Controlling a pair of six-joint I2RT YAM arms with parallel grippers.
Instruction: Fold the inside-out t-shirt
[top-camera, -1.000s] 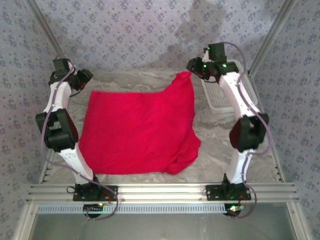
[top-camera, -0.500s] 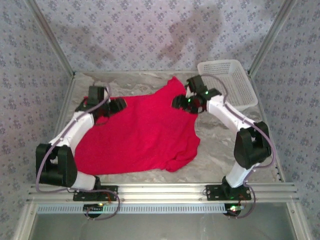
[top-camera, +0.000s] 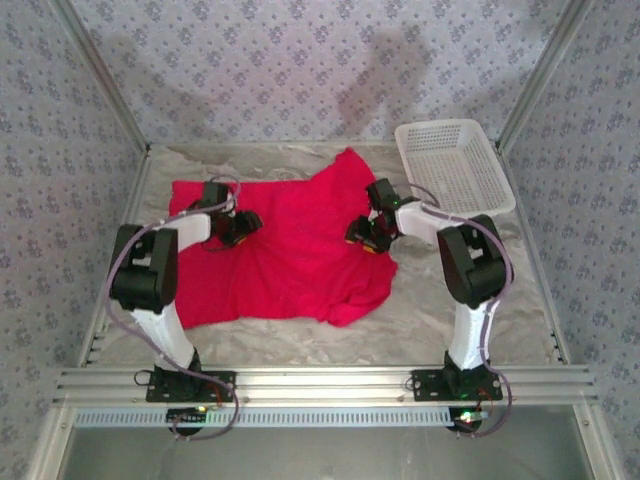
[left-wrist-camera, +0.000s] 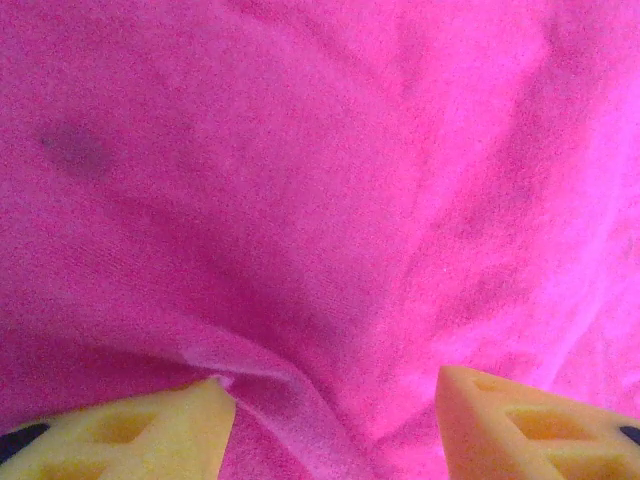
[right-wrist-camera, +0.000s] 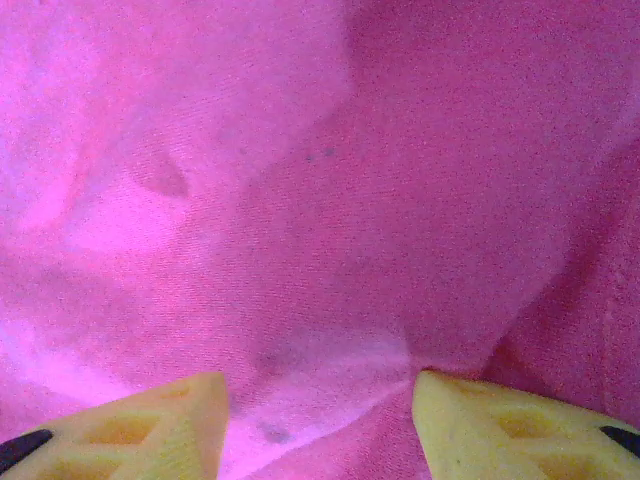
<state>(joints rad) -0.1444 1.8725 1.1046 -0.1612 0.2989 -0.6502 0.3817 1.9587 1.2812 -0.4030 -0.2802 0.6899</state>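
The counter (top-camera: 450, 300) is carrying the inside-out t-shirt (top-camera: 290, 270) across its middle, running from just inside the left rail to short of the white lattice basket (top-camera: 452, 170), which is sitting at the far right corner, apart from the cloth and out of the working path. The garment is lying as a broad, uneven patch: its far edge is rising to a peak, its near right corner is bunching, and no square, compact packet is showing. On that evidence, folding is judged to be at an early or middle stage, with tidy folds and smoothing remaining. Both arms are reaching inward over the cloth, the left gripper (top-camera: 240, 226) low over the left half and the right gripper (top-camera: 365, 236) low at the right edge. In the wrist views, each pair of jaws is standing wide apart, the yellow fingers (left-wrist-camera: 130, 425) of the left flanking a raised ridge of fabric and those of the right (right-wrist-camera: 500, 415) flanking a soft crease, neither clamping it. The wrinkles and the lumped corner are presenting the main hindrance.
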